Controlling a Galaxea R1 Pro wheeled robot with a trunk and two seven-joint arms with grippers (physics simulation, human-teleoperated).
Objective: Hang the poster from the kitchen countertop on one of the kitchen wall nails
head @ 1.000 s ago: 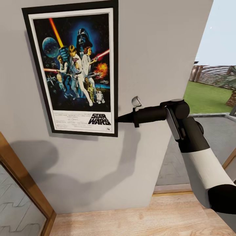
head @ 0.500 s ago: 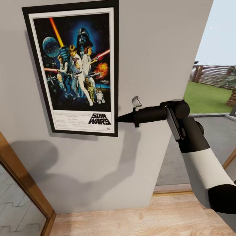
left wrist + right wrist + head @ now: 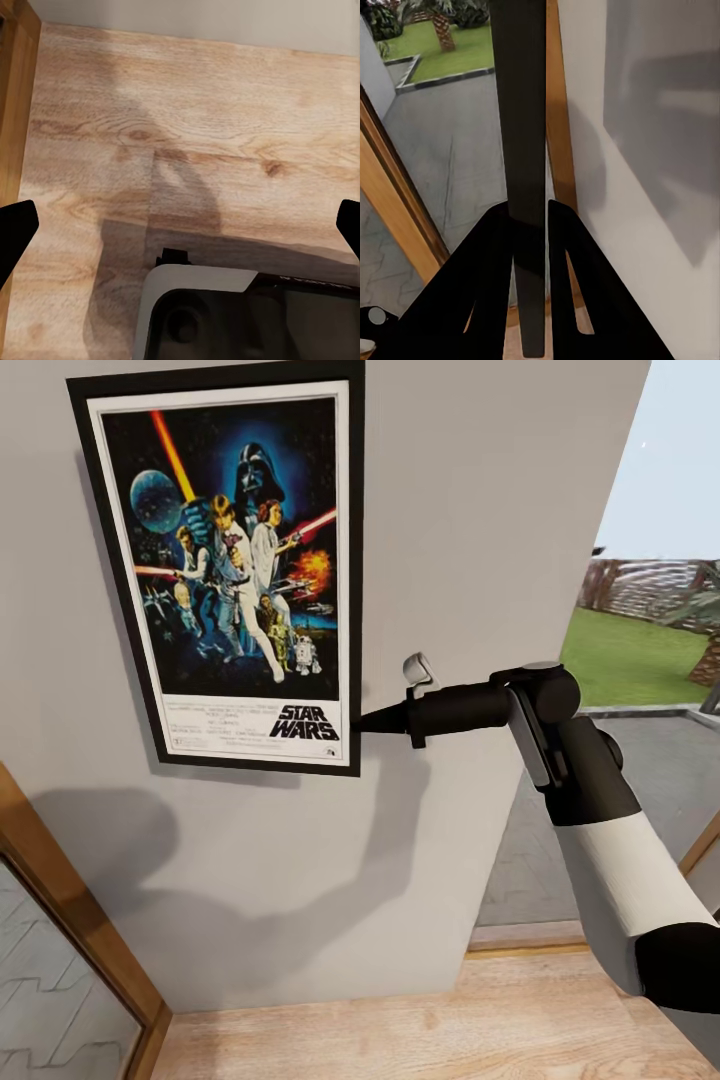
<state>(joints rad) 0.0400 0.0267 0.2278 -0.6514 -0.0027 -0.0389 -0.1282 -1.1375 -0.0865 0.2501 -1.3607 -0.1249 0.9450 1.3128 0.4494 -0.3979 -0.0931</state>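
Head view, left to right. A wood-framed glass panel (image 3: 60, 970) occupies the 8 o'clock corner. The poster (image 3: 235, 565) stands upright against the pale grey wall (image 3: 470, 510), at 11 o'clock from centre. The right gripper (image 3: 368, 720) meets the poster's frame at its lower right edge; in the right wrist view its fingers (image 3: 495, 292) pinch that dark edge between them. The left gripper (image 3: 180, 232), in the left wrist view, has its fingertips (image 3: 15, 225) spread wide above the wooden floor (image 3: 225, 112).
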